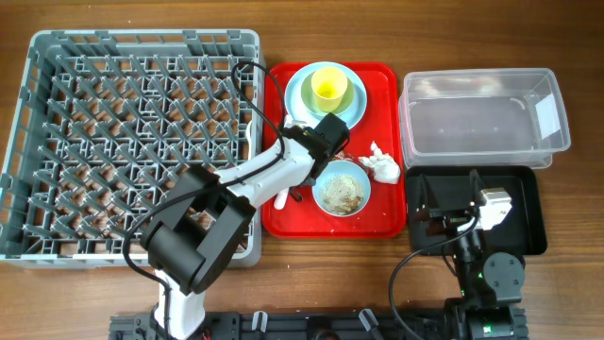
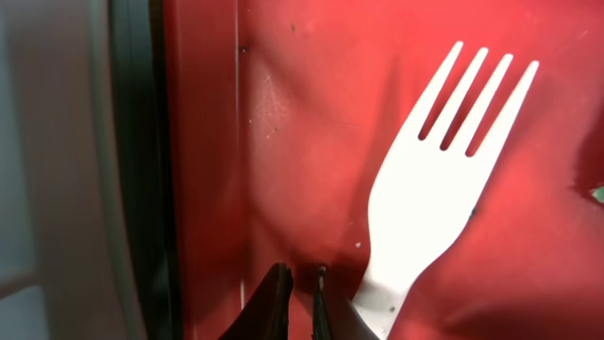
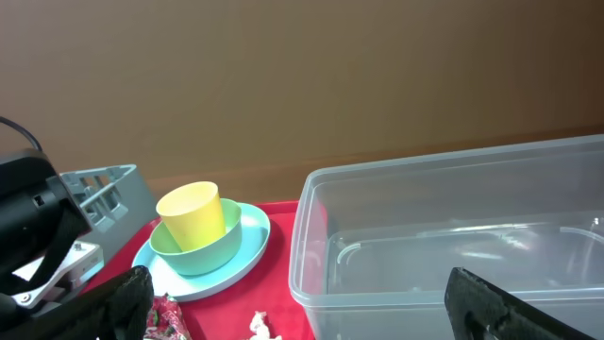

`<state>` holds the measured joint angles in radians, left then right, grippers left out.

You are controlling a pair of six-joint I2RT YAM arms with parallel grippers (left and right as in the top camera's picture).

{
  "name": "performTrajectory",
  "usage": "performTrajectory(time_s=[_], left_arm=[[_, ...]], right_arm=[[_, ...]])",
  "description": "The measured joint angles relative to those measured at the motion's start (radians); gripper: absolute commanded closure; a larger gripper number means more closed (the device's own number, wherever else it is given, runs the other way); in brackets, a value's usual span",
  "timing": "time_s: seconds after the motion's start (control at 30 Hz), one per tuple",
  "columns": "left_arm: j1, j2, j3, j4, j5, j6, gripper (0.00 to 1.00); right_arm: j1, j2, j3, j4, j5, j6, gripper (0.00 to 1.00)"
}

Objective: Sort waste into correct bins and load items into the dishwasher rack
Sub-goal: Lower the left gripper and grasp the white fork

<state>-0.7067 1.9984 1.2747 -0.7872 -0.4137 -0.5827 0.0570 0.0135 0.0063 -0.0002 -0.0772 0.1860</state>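
Where the left arm reaches: from its base at the table's near edge it stretches forward and to the right, past the right corner of the dishwasher rack (image 1: pixel 142 142), with the wrist bent down over the red tray (image 1: pixel 382 215).
Left gripper (image 2: pixel 300 295): low over the tray floor; its 2 dark fingertips (image 2: pixel 278 300) sit almost together, with only a thin strip of red between them and nothing held.
Right arm: folded close over the black tray (image 1: pixel 528 236), its wrist camera looking toward the far side of the table.
Right gripper (image 3: pixel 297 302): the 2 fingers are spread wide, 1 at each bottom corner of its wrist view, and empty.
Writing: a white label (image 1: pixel 545 111) sits on the right end of the clear tub (image 1: pixel 472 94); its print is too small to read.
Fork (image 2: pixel 415 198): white plastic with 4 tines, lying flat on the left part of the red tray. Its handle end is just beside the left gripper's fingertips, outside the pair; whether it touches them cannot be told.
Plate (image 1: pixel 293 93): pale blue, at the tray's far end, carrying a bowl with the yellow cup (image 1: pixel 327 88) in it.
Second bowl (image 1: pixel 366 194): at the tray's near end, holding rice-like food scraps (image 1: pixel 342 192).
Napkin (image 1: pixel 382 162): crumpled white, on the tray just beside that bowl.
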Motion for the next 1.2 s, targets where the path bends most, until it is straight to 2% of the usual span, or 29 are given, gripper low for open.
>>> performTrajectory(time_s=[0.13,0.2,0.23,0.33,0.43,0.53,0.7,0.83,1.2], left_arm=[[0.001,0.000,0.000,-0.001,-0.004,0.000,0.89],[0.004,0.000,0.005,-0.014,-0.013,0.001,0.91],[0.008,-0.001,0.015,-0.029,-0.016,0.000,0.96],[0.024,-0.010,0.060,-0.073,-0.008,0.004,0.96],[0.040,-0.039,0.109,-0.087,0.040,0.042,0.79],[0.042,-0.069,0.130,-0.092,0.112,0.122,0.68],[0.042,-0.074,0.132,-0.111,0.180,0.231,0.66],[0.042,-0.074,0.132,-0.111,0.206,0.288,0.59],[0.044,-0.074,0.132,-0.106,0.256,0.372,0.66]], right_arm=[[0.000,0.000,0.000,0.000,0.000,0.000,0.00],[0.000,0.000,0.000,0.000,0.000,0.000,0.00],[0.000,0.000,0.000,0.000,0.000,0.000,0.00],[0.000,0.000,0.000,0.000,0.000,0.000,0.00],[0.000,0.000,0.000,0.000,0.000,0.000,0.00],[0.000,0.000,0.000,0.000,0.000,0.000,0.01],[0.000,0.000,0.000,0.000,0.000,0.000,0.00],[0.000,0.000,0.000,0.000,0.000,0.000,0.00],[0.000,0.000,0.000,0.000,0.000,0.000,0.00]])
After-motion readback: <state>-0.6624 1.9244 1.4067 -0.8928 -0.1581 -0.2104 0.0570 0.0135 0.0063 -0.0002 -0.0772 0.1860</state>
